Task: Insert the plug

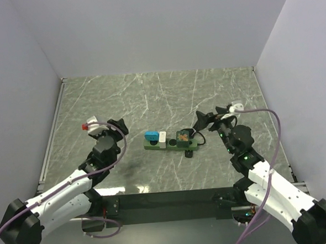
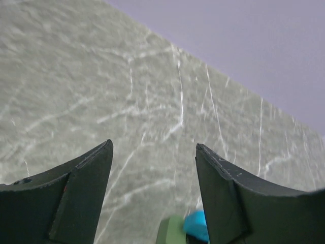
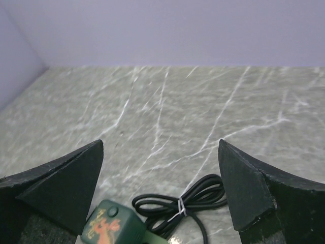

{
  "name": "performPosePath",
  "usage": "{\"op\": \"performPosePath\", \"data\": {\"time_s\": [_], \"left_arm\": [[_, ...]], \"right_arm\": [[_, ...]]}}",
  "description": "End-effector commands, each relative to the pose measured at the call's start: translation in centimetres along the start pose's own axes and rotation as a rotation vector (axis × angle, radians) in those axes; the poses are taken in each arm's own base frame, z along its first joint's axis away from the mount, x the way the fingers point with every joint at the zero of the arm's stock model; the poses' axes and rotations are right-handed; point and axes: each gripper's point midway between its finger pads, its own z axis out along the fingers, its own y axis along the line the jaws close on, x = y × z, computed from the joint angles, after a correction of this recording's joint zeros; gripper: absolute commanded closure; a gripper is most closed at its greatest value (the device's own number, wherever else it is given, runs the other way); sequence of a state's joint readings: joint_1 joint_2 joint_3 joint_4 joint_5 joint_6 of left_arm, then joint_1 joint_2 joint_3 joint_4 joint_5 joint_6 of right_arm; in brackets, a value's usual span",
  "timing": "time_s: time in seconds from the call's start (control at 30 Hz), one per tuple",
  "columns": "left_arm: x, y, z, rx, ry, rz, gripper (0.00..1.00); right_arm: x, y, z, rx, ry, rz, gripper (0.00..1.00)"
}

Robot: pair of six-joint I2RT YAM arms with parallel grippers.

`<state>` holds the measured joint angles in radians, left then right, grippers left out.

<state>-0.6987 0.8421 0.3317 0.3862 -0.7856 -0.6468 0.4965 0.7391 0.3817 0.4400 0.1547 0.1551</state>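
Note:
A green power strip (image 1: 170, 145) lies mid-table, carrying a blue plug (image 1: 151, 136) and a white plug (image 1: 163, 138). On its right end stands a dark green plug (image 1: 183, 137) with an orange picture on top. Its bundled black cord (image 1: 200, 135) trails to the right. My left gripper (image 1: 119, 127) hovers left of the strip, open and holding nothing. In the left wrist view the left gripper (image 2: 153, 145) has the blue plug (image 2: 195, 226) and the strip's end (image 2: 170, 231) below it. My right gripper (image 3: 160, 143) is open above the green plug (image 3: 109, 223) and the tied cord (image 3: 180, 203).
The marble-patterned tabletop (image 1: 161, 94) is enclosed by pale walls at the back and both sides. A metal rail (image 1: 50, 134) runs along its left edge. Both arm bases sit on the black bar (image 1: 168, 202) at the near edge.

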Motion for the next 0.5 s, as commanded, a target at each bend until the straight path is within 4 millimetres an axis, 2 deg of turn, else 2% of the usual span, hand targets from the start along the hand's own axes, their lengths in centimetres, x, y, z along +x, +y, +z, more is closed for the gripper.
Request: {"op": "performPosePath", "data": {"time_s": [0.0,0.13,0.47], "left_arm": [[-2.9,-0.3,1.0,-0.065,-0.044,0.031,0.27],[-3.9,0.0,1.3,-0.116,-0.062,0.055,0.23],[-5.2,0.3,1.2,-0.161,-0.088,0.064,0.23]], "right_arm": [[-2.7,-1.4,-0.4,0.053,-0.102,0.085,0.00],[-3.0,-1.8,-0.7,0.062,-0.114,0.091,0.00],[-3.0,-2.2,-1.0,0.072,-0.107,0.092,0.00]]}}
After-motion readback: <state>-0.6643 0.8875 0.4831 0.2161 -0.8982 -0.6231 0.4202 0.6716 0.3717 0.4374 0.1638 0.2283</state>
